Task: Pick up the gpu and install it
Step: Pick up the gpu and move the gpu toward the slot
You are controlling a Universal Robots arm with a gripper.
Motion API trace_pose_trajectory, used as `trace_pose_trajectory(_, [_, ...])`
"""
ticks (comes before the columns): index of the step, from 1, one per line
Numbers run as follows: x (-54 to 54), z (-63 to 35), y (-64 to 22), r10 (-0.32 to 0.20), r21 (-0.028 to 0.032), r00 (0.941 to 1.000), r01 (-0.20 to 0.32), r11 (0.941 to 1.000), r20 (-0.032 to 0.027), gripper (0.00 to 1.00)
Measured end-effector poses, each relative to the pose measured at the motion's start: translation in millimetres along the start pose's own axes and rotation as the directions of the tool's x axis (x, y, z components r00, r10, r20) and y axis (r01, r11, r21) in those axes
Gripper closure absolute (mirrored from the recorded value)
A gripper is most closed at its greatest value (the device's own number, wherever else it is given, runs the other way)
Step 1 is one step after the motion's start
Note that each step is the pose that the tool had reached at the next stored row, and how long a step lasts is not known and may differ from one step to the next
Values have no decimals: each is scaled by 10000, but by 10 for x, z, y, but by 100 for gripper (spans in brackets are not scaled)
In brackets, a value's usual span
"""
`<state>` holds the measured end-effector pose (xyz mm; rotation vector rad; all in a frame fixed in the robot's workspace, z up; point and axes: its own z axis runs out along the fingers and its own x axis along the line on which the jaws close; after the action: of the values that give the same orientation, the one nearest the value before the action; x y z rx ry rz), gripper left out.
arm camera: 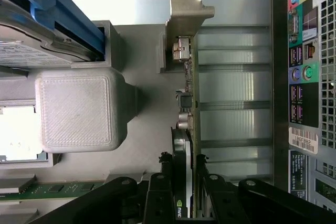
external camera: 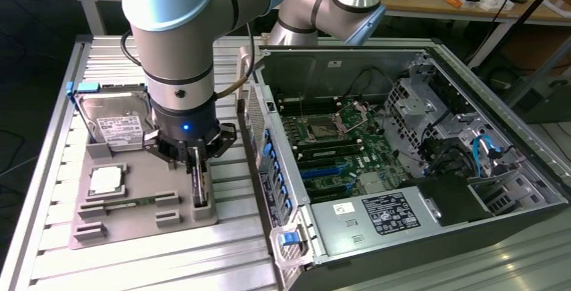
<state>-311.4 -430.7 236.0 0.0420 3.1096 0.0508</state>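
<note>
Gripper: we are seeing the gripper (external camera: 198,169) hanging straight down from the arm over the grey fixture tray (external camera: 125,223), at the tray's edge towards the exterior view's right.
Fingers: in the wrist view the fingers (arm camera: 160,192) are pressing on the two flat faces of the gpu (arm camera: 190,129), clamped on it.
Gpu: we are finding it (external camera: 202,196) standing on edge in its tray slot, its silvery bracket (arm camera: 190,11) at the end away from the grip.
Neighbours: the hard drive (external camera: 111,124) is leaning at the tray's far end, and the memory stick (external camera: 134,202) is lying near the card's left.
Case: the open computer case (external camera: 339,70) is lying on the bench (external camera: 178,257) just right of the tray, its rear port panel (arm camera: 304,77) facing the card.
</note>
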Motion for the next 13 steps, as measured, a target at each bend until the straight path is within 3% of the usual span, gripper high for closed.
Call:
trace_pose_trajectory(4, [-1, -41, 1, 0, 0, 10000, 0, 10000, 1, 73])
trace_pose_trajectory(13, [-11, -342, 11, 1, 1, 10000, -1, 10000, -31, 73])
